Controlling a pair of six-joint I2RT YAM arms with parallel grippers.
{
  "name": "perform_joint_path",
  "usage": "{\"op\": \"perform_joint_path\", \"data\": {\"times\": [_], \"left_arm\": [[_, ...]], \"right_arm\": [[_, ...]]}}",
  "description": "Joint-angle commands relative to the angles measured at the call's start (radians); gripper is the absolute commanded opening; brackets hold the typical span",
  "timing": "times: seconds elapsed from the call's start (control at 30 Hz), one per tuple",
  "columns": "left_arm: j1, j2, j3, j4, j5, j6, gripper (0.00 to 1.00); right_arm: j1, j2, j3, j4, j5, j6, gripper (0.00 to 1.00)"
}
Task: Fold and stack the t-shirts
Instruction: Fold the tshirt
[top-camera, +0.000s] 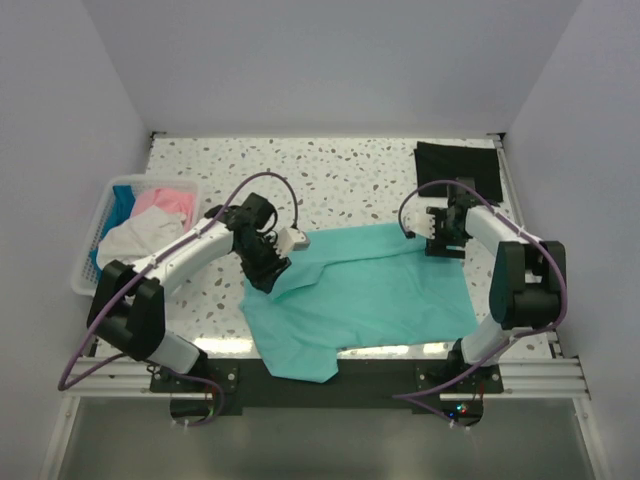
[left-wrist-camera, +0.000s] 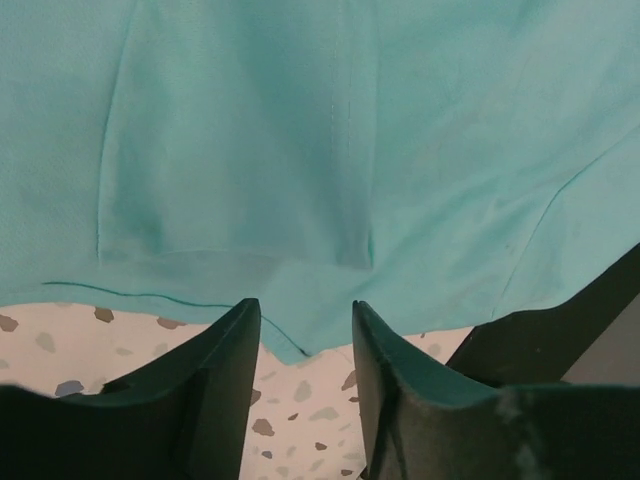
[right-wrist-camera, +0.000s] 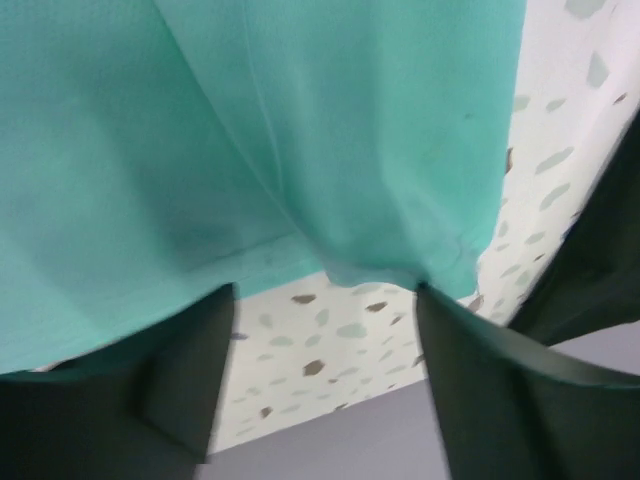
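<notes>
On desk (top-camera: 340, 175), teal shirt (top-camera: 360, 295) spread out. At its 10 o'clock corner, left hand (top-camera: 268, 272) spread, empty. At 2 o'clock edge, right hand (top-camera: 445, 248) spread, empty. Black shirt (top-camera: 458, 168) at desk's 1 o'clock.

A teal-green t-shirt (top-camera: 360, 300) lies spread and rumpled on the speckled bench (top-camera: 340, 180), its near end overhanging the front edge. The left gripper (top-camera: 268, 272) is down at this shirt's left edge, the right gripper (top-camera: 443, 245) at its far right corner. Beyond that corner lies a folded black t-shirt (top-camera: 458, 170); well to the left, a white basket (top-camera: 82, 272) holds a pink t-shirt (top-camera: 165, 200), a white t-shirt (top-camera: 140, 240) and a blue t-shirt (top-camera: 122, 203).
</notes>
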Motion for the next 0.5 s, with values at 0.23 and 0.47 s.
{"op": "perform_joint_path", "data": {"times": [0.23, 0.47], "left_arm": [[0.130, 0.021, 0.138, 0.079, 0.015, -0.055, 0.50], [0.133, 0.208, 0.156, 0.226, -0.117, -0.158, 0.36]], "right_arm": [[-0.035, 0.032, 0.422, -0.444, -0.109, 0.270, 0.82], [0.045, 0.221, 0.490, -0.445, -0.041, 0.516, 0.53]]}}
